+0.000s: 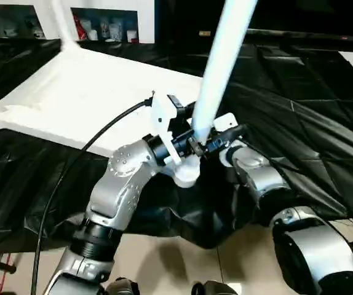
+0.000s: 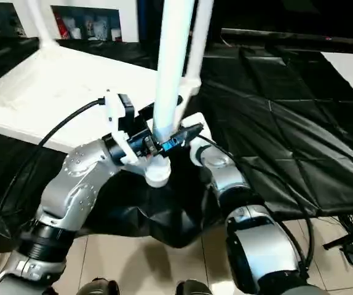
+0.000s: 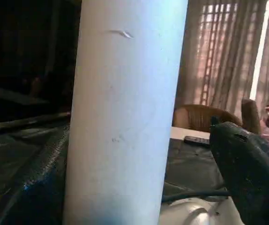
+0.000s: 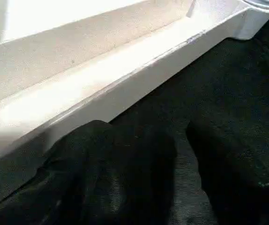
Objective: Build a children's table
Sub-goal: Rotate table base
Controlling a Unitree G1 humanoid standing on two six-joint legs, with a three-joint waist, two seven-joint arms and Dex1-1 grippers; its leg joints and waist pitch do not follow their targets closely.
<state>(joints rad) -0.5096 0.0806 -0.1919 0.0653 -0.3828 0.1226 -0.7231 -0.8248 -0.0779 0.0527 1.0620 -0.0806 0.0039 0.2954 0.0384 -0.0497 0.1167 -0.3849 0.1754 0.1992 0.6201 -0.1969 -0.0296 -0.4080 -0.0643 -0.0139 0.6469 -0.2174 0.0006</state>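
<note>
- Left eye view: the white tabletop (image 1: 78, 98) lies flat on the black-draped work table (image 1: 305, 123), on the robot's left, its near corner socket (image 1: 186, 175) set back from the table's front edge.
- A white leg (image 1: 222, 58) rises from that socket, leaning away to the right and running out of the top of the frame.
- Both grippers meet at the leg's lower end, just above the socket — the left gripper (image 1: 192, 144) coming in from the left, the right gripper (image 1: 222, 138) from the right.
- Left wrist view: the leg (image 3: 125, 112) stands close in front, with one black finger (image 3: 249, 168) apart from it on one side; the jaws stand wide, and I cannot tell whether they touch the leg.
- Right wrist view: two black fingers (image 4: 115, 178) are parted over the black cloth, with nothing between them, beside the tabletop's long side wall (image 4: 125, 89).
- Black cloth to the right of the leg lies bare and wrinkled — open room on that side.
- Pale floor (image 1: 195, 264) shows below the table's front edge, between the two silver forearms.
</note>
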